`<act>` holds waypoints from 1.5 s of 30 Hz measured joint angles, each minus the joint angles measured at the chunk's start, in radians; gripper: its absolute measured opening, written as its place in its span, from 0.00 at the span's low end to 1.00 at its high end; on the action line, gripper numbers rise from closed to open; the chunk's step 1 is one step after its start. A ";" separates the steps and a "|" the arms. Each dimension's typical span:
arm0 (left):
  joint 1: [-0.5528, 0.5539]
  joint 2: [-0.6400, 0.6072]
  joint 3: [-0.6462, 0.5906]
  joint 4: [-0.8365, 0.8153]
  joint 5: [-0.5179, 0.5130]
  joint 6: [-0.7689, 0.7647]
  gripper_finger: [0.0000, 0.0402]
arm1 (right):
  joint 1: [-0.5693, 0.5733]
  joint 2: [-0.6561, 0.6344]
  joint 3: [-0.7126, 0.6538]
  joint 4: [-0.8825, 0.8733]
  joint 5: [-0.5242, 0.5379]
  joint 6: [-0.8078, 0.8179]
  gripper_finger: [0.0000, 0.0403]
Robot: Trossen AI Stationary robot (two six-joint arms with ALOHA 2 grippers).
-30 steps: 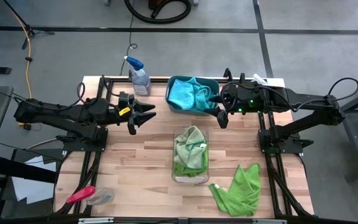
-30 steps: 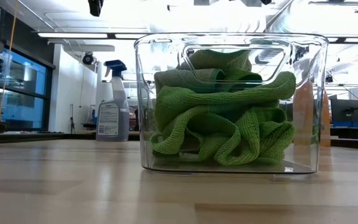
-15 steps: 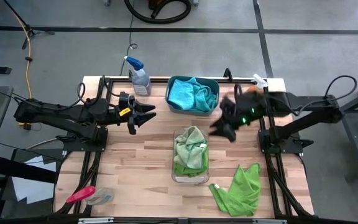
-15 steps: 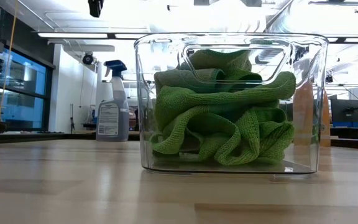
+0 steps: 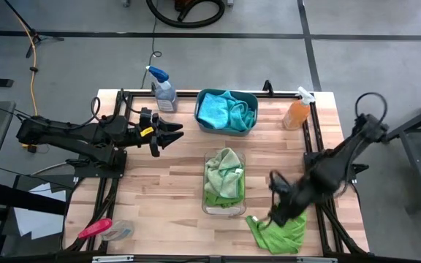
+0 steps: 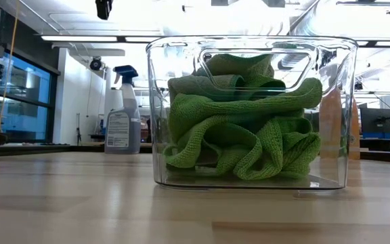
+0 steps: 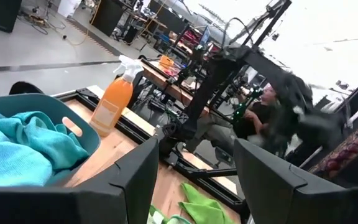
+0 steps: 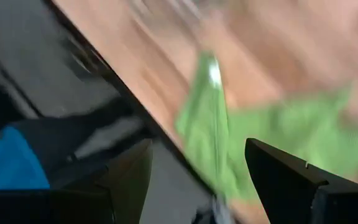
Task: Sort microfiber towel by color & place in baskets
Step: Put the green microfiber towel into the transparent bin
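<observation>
With green towels [image 5: 223,183] already heaped in the clear bin [image 5: 224,208] and blue ones in the tub [image 5: 226,111], the right pincer [image 5: 278,213], released, is poised over the last green towel [image 5: 280,232] beside the bin, while the left pincer [image 5: 172,135], released, is parked.

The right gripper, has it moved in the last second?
Yes. The right gripper swung from beside the teal bin down to the loose green towel, open.

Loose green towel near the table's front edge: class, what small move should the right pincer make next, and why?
Probably lower onto the loose green towel and close: the right pincer hovers open above it, and the clear bin beside it already holds green towels.
</observation>
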 joint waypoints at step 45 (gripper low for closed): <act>0.001 -0.001 0.000 0.002 -0.007 -0.058 0.49 | 0.236 0.243 -0.375 0.235 -0.187 0.724 0.64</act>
